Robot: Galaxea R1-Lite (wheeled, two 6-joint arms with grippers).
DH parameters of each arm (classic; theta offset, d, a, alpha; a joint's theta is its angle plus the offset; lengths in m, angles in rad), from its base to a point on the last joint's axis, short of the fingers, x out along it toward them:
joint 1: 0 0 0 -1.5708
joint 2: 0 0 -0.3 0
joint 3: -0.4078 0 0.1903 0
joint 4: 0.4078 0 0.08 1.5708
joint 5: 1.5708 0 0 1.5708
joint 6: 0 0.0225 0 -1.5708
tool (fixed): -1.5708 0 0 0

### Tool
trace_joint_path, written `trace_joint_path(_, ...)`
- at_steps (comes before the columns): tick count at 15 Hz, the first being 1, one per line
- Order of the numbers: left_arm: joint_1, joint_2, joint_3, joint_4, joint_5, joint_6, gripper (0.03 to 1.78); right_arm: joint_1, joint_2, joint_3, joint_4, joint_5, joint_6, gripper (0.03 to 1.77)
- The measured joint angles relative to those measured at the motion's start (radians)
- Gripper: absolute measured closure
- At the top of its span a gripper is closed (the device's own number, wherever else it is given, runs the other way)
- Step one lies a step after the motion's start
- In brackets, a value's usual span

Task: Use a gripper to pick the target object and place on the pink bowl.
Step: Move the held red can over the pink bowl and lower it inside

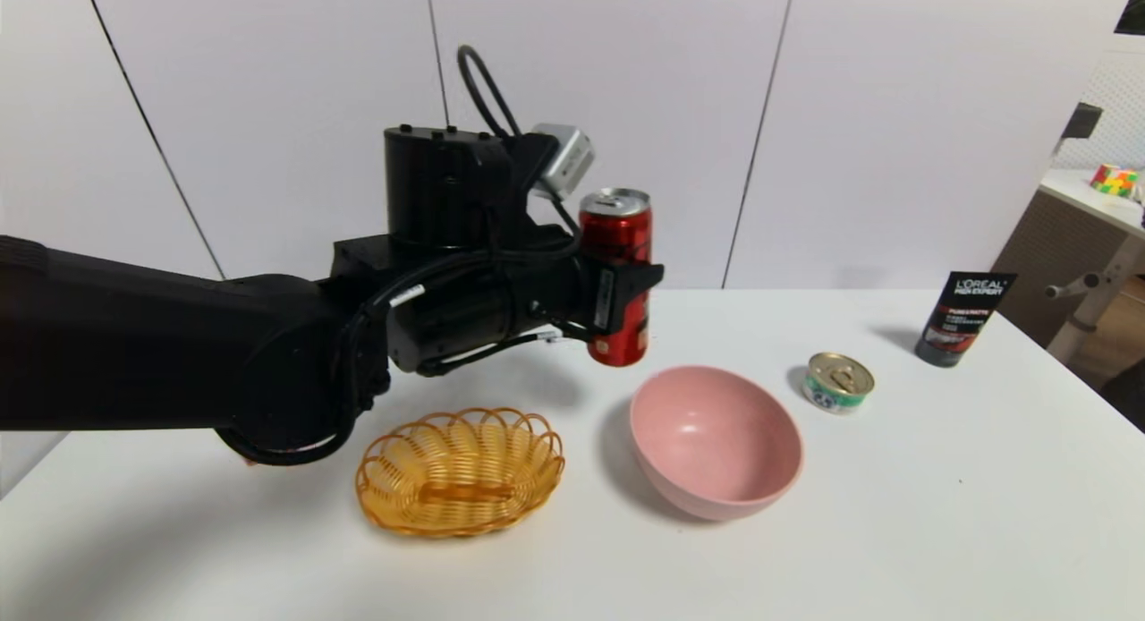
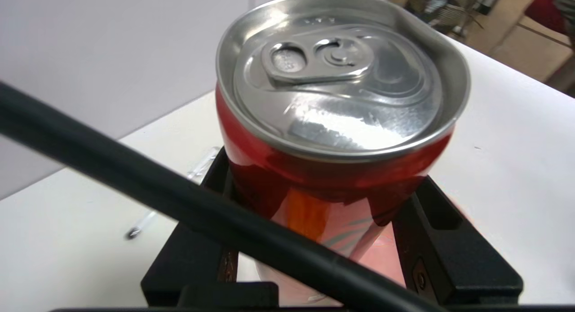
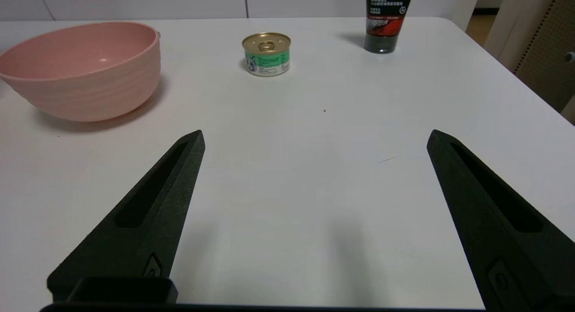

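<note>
The left gripper (image 1: 623, 301) is clamped around the middle of the upright red drink can (image 1: 616, 275), held clear of the table, with the pink bowl (image 1: 714, 440) below and just ahead. The can's thin, glossy wall looks slippery and easily dented, so this mid-body hold seems right. The right gripper (image 3: 314, 177) is parked over bare table, fingers spread wide.

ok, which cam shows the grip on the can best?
Left wrist view: the left gripper has a finger on each side of the red can, close up. Head view shows the can held upright from one side only. Right wrist view misses it.
</note>
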Motion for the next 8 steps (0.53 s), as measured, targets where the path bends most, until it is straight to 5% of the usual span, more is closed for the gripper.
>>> trace_joint_path(8, -0.163, 0.105, -0.071, -0.002, 0.004, 0.067, 0.86, 0.0, 0.0, 0.0, 0.0, 0.0, 0.0, 0.09)
